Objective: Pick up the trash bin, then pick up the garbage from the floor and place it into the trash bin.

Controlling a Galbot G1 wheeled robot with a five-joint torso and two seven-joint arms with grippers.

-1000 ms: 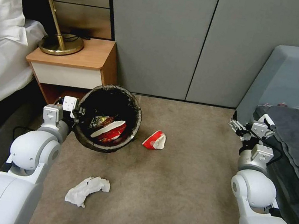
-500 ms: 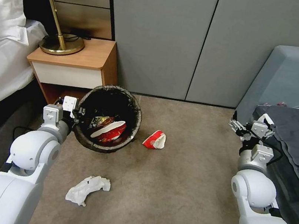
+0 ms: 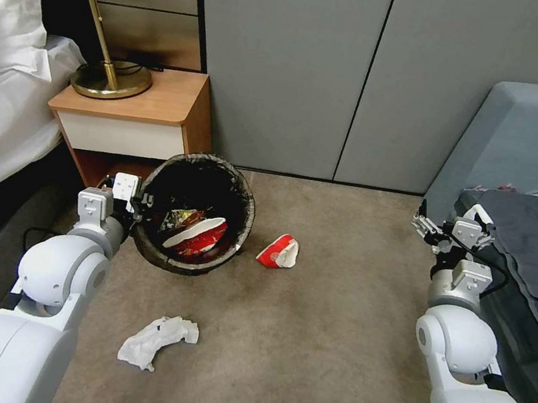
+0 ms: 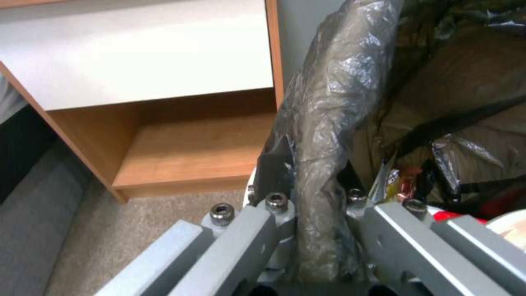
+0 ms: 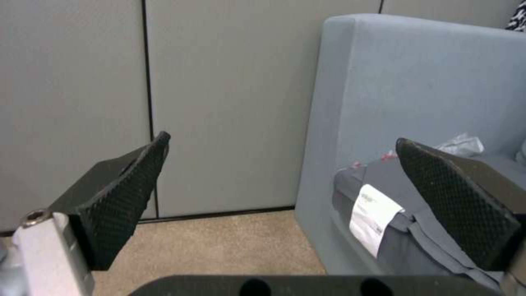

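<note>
Holding unchanged, left end effector [image 3: 139, 204] clamping trash bin [image 3: 242, 224]

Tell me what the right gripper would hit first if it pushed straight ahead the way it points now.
Probably the grey wall panels. The right gripper, jaws open, faces them over bare carpet, with the blue-grey sofa close beside its path. Depth is unclear.

A dark brown-black bag lines the trash bin [image 3: 194, 212], red-and-white cups lie inside it and one red-and-white cup [image 3: 279, 251] on the beige-grey floor [image 3: 336, 292] near a white tissue [image 3: 157, 341], beside an orange-brown nightstand [image 3: 135, 115] with a white drawer and grey wall panels [image 3: 289, 63].
</note>
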